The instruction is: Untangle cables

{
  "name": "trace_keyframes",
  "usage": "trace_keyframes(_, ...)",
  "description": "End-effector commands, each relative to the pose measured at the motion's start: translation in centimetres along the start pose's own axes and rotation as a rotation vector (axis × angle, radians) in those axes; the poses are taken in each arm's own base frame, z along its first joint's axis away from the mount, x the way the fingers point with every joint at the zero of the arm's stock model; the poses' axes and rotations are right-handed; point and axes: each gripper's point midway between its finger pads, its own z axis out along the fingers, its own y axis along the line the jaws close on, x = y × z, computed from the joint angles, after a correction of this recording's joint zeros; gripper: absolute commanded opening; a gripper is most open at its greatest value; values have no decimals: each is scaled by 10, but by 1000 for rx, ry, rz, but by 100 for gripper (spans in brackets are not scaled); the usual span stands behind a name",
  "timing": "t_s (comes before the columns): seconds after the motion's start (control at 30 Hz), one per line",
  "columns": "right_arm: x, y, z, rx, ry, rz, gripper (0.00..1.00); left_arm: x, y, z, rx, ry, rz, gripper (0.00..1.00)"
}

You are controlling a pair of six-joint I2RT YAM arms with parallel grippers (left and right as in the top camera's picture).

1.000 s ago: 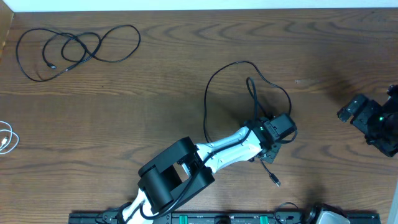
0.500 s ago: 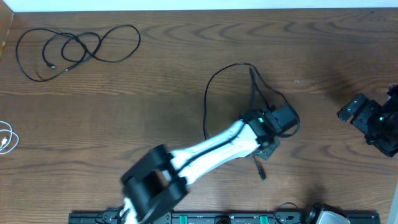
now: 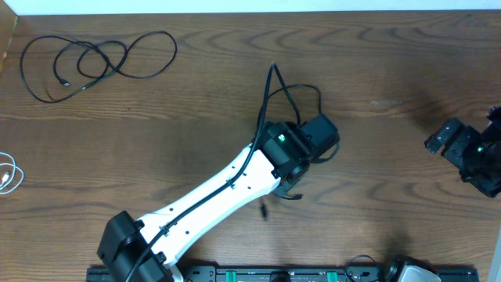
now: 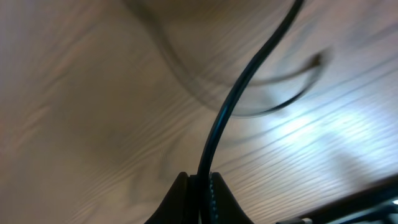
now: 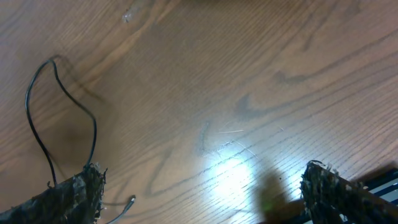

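Left wrist view alone shows jaws pinching black cable (image 4: 219, 115).

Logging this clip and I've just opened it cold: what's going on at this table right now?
The left claw is shut on one black cable near the middle of the table, part of it raised off the wood. A second black cable lies loosely coiled in the far left corner and a white cable sits at the left edge. The right claw hangs open at the right side, holding nothing.
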Motion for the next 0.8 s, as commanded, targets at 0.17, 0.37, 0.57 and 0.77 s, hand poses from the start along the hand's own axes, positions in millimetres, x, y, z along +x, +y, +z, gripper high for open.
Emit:
trace_keyframes(0.17,-2,-1,-2,3,-8,-8,99,32,54,-35,-234,3,38,7)
trace_keyframes(0.37,-2,-1,-2,3,-8,-8,99,46,71,-85,-219,-206,-22,7)
trace_keyframes(0.57,-2,-1,-2,3,-8,-8,99,51,82,-121,-238,-379,63,8)
trace_keyframes(0.77,-2,-1,-2,3,-8,-8,99,54,76,-98,-295,-253,483,8)
